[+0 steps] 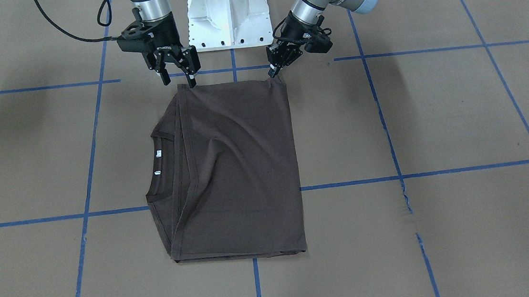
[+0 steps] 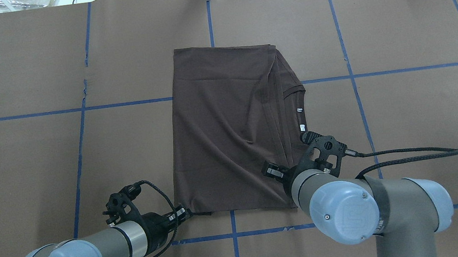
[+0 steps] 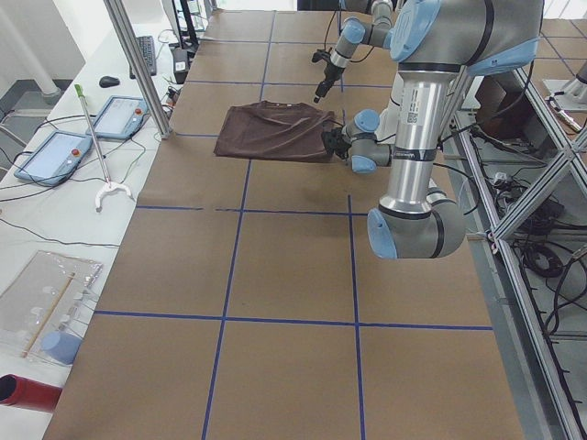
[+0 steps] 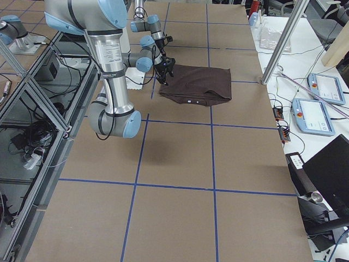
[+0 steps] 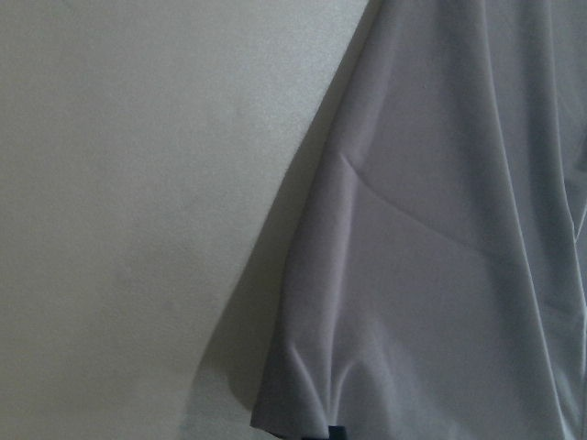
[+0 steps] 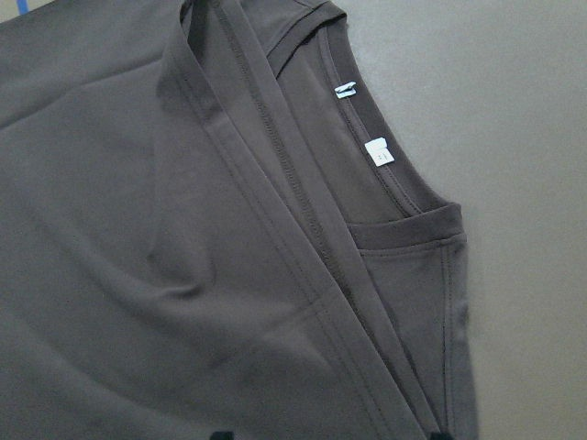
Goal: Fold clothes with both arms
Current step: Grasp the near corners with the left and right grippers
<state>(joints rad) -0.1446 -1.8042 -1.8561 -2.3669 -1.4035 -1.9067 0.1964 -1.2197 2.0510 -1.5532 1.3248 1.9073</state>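
Dark brown T-shirt (image 1: 242, 169) lies flat on the brown paper-covered table (image 1: 434, 119), folded to a rough rectangle, centre of the table just in front of the white pedestal base (image 1: 229, 17) and across a crossing of blue tape lines (image 1: 428, 50). Collar (image 6: 404, 188) w/ two small white tags (image 6: 378, 152) peeks out on the robot's right side of the fold; several hemmed edges lie stacked beside it, and soft diagonal creases run over the top layer. Both arms reach down to the shirt's edge nearest the robot, one at each corner. Right arm (image 2: 352, 205): the right gripper (image 1: 178, 82) hangs at the collar-side corner w/ its jaws spread wide; one of its fingers (image 1: 191, 78) is at or just above the cloth, the other off the edge, nothing held. Its wrist cam looks down on the collar and the layered hems. Left arm (image 2: 95, 249): the left gripper (image 1: 273, 73) is tilted low at the opposite corner, fingers drawn narrow and apparently nipping the cloth; in the left wrist cam the fabric puckers toward that spot. Shirt's far edge rests flat on the paper.
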